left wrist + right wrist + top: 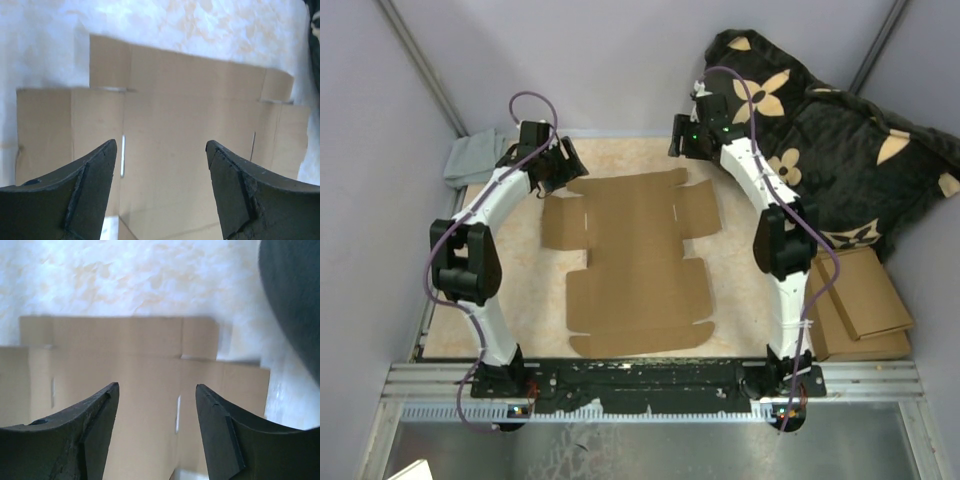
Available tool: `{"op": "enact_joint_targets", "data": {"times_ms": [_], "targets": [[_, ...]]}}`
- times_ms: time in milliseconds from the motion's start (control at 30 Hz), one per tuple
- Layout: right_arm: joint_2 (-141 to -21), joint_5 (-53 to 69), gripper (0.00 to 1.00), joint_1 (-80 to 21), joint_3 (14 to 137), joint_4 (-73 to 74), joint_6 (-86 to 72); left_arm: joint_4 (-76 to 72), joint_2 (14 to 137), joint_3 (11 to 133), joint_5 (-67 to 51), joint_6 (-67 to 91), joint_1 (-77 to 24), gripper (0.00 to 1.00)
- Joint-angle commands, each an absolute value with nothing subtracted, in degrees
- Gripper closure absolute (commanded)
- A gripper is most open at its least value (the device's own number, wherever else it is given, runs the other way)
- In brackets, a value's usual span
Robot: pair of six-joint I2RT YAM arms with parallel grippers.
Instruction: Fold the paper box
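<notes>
Brown paper box [635,265]: laid flat and unfolded on the table, spread between the two claws and reaching from them toward the arm bases. It fills the ground beyond the fingertips in the left wrist view [190,125] and the right wrist view [140,365].
Left claw [558,165] [161,145]: held wide with nothing gripped, set by the box's far left corner. It is not in contact with the card.
Right claw [680,140] [157,386]: held wide with nothing gripped, set by the box's far right corner.
Box edges: a stepped, die-cut outline is seen. Side flaps jut outward past each claw, and a rounded flap lies at the end farthest from the claws. A thin slot [122,156] is cut just beside the left finger.
Open room: a band of table [740,280] is shown outboard of each side flap. A grey cloth [470,155] is bunched just outboard of the left claw. A dark blanket [840,130] is heaped behind and outboard of the right claw. A pile of closed cardboard boxes [860,300] is stacked beyond the right arm, well apart from the box.
Materials: matte creased card; a marbled cream-and-peach tabletop; black, curved, scuffed fingers [90,430]; plush blanket fabric printed with tan flower shapes.
</notes>
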State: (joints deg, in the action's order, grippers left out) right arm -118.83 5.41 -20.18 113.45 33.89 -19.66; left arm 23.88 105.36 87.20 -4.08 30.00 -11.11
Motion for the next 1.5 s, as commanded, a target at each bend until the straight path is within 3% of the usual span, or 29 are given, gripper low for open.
{"op": "enact_joint_targets", "data": {"times_ms": [0, 200, 433, 967, 1467], "targets": [[-131.63, 4.87, 0.36, -18.89, 126.17, 40.79, -17.76, 25.48, 112.34, 93.99, -3.25, 28.91, -8.67, 0.21], [-141.48, 2.11, 0.35, -18.35, 137.34, 42.09, -17.76, 20.32, 118.91, 97.81, -5.10, 27.64, -6.07, 0.21], [-143.81, -2.96, 0.31, -18.28, 136.71, 40.18, -17.20, 15.89, 124.67, 101.23, -8.25, 27.58, -5.36, 0.22], [-146.73, 5.32, 0.32, -17.92, 136.76, 36.29, -17.05, 15.32, 129.42, 103.62, -10.24, 28.44, -5.38, 0.23], [-139.70, 9.35, 0.34, -18.15, 130.28, 32.02, -16.29, 14.24, 127.56, 103.69, -16.72, 30.55, -6.25, 0.28]]}}
